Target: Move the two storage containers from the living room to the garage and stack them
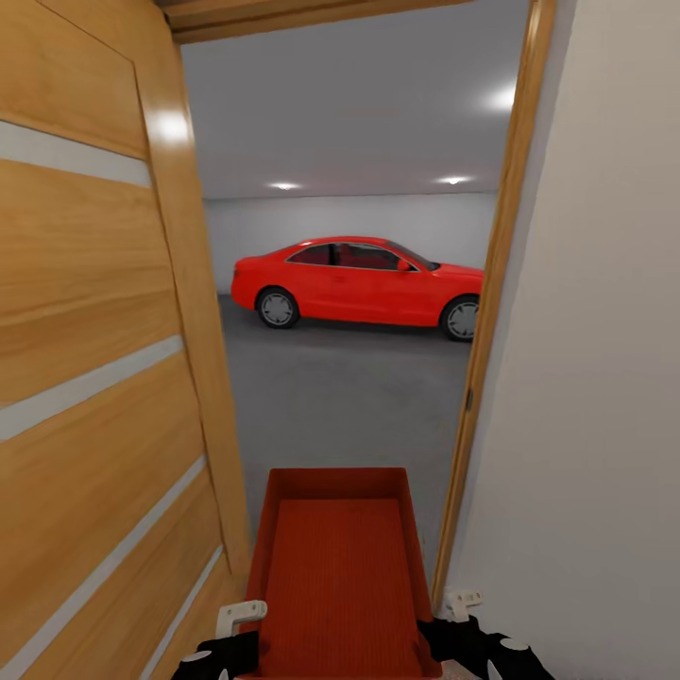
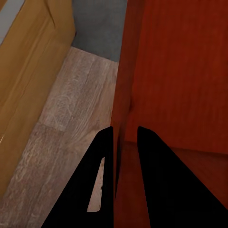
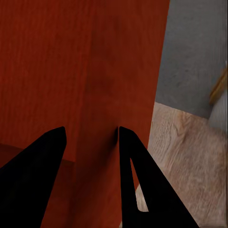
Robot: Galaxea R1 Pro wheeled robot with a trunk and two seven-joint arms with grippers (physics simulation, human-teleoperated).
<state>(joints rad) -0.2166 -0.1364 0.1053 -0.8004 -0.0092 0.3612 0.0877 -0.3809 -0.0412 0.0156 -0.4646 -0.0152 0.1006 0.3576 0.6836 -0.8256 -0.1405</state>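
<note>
The left tool (image 2: 125, 135) is clamped on the left wall of the container (image 1: 338, 576): in the left wrist view one black finger (image 2: 95, 180) lies outside the thin orange-red wall and the other inside. The right tool (image 3: 90, 135) grips the opposite wall the same way, with one finger (image 3: 142, 185) outside and the other inside the box. In the head view both tools sit at the near corners of the container, left (image 1: 241, 619) and right (image 1: 461, 603), holding it level and lengthwise ahead of the robot.

The container is lidless, showing a ribbed bottom. It sits in a doorway, its far end over the threshold. Under it the wrist views show light plank flooring (image 2: 71, 118) meeting grey concrete floor (image 1: 349, 406).

An open wooden door (image 1: 94, 378) with pale stripes stands close on the left; a wooden frame (image 1: 491, 312) and white wall (image 1: 586, 378) stand on the right. Beyond lies the garage, with a red car (image 1: 364, 283) parked side-on before the pale far wall.
</note>
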